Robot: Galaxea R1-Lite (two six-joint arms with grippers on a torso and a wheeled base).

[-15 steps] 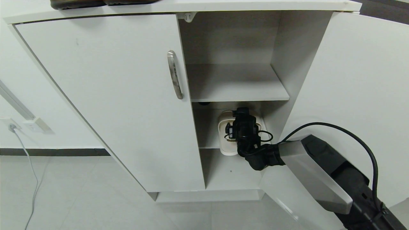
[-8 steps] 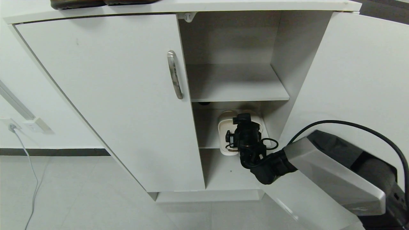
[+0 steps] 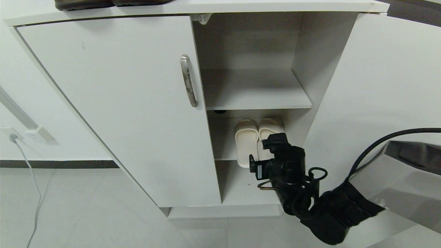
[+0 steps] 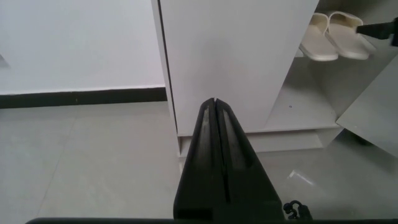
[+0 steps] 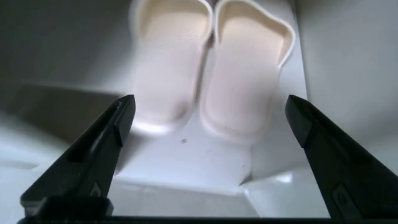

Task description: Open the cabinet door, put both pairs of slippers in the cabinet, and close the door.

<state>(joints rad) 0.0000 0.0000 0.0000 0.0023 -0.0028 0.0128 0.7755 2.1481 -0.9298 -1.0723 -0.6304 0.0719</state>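
You see the cream slippers (image 3: pixel 258 139) side by side on the middle shelf of the cabinet (image 3: pixel 103 103), with its right door (image 3: pixel 379 86) swung open. Right gripper (image 5: pixel 211 107) hangs just before them, jaws spread, empty. Left gripper (image 4: pixel 214 106) is pressed closed, well above the floor. A dark pair (image 3: pixel 82 4), probably slippers, lies on the cabinet top.

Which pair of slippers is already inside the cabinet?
The cream pair, lying side by side on the middle shelf. The dark pair sits on top of the cabinet, outside it.
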